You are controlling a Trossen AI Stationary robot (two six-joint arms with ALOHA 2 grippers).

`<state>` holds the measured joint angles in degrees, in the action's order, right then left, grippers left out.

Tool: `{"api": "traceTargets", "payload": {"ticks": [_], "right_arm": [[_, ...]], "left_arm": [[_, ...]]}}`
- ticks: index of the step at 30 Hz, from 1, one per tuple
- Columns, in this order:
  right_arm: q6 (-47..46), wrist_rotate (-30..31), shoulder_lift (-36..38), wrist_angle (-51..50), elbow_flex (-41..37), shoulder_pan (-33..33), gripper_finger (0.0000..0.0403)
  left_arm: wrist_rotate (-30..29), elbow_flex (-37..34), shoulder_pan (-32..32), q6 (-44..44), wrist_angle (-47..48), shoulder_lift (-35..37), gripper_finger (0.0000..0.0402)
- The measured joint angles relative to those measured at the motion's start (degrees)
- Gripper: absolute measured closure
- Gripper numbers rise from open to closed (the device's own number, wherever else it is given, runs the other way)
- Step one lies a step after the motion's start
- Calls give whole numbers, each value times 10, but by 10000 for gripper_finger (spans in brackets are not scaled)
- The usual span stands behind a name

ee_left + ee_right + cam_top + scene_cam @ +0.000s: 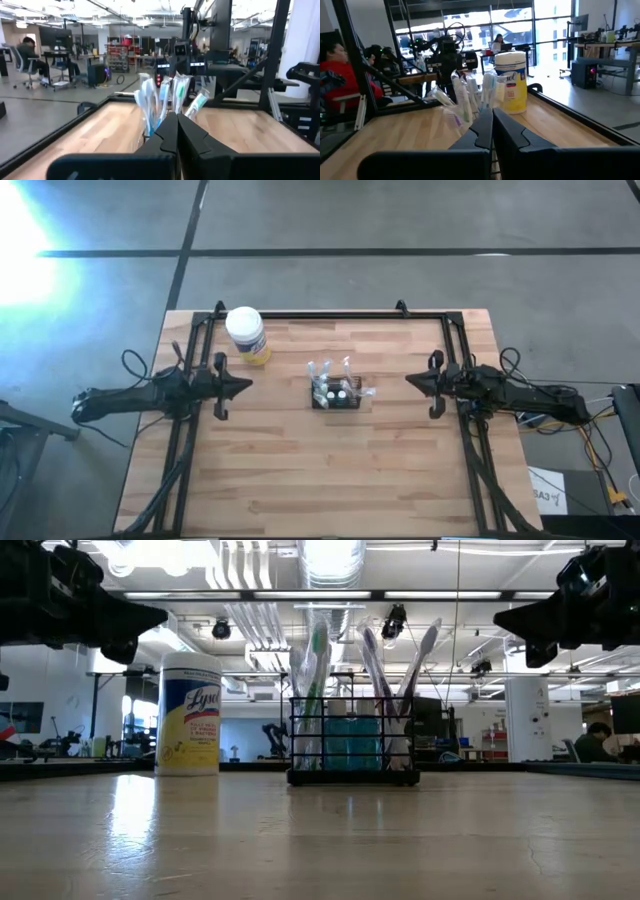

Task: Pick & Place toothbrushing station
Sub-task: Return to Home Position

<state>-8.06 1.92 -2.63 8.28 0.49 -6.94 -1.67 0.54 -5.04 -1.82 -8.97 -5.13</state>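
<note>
Left claw (176,116): fingers pressed together and holding nothing. It is raised above the table (300,470) at its left side and points inward. Right claw (491,111): likewise closed and empty, mirrored at the right side. I judge this a parked posture. Both claws aim at the centre but sit well apart from the work, so the load is not at risk of a knock.

Toothbrushing station (338,396): upright at mid-table, between the two claws and touched by neither. Several toothbrushes (372,665) stand in it, heads up and fanned outward, held by the mesh walls. Loading appears finished.

Round white-lidded jar (246,335) with a yellow label: farther back, near the far-left corner, beyond the left claw and apart from the station. It blocks no line between either claw and the station. A black frame (330,314) edges the table.

Beyond the table, a seated person (29,52) at a desk takes no part.
</note>
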Motion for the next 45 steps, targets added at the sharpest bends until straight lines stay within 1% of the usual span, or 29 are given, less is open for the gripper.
{"api": "traceTargets", "payload": {"ticks": [7,14,21,45], "right_arm": [[2,13,23,-29,0,0,394],[22,12,24,-35,0,0,394],[-22,12,22,-35,0,0,394],[-19,11,17,-35,0,0,394]], "left_arm": [[0,0,0,-3,25,34,401],[0,0,0,-29,37,37,386],[5,-1,0,-89,62,33,382],[5,-2,0,-89,65,31,383]]}}
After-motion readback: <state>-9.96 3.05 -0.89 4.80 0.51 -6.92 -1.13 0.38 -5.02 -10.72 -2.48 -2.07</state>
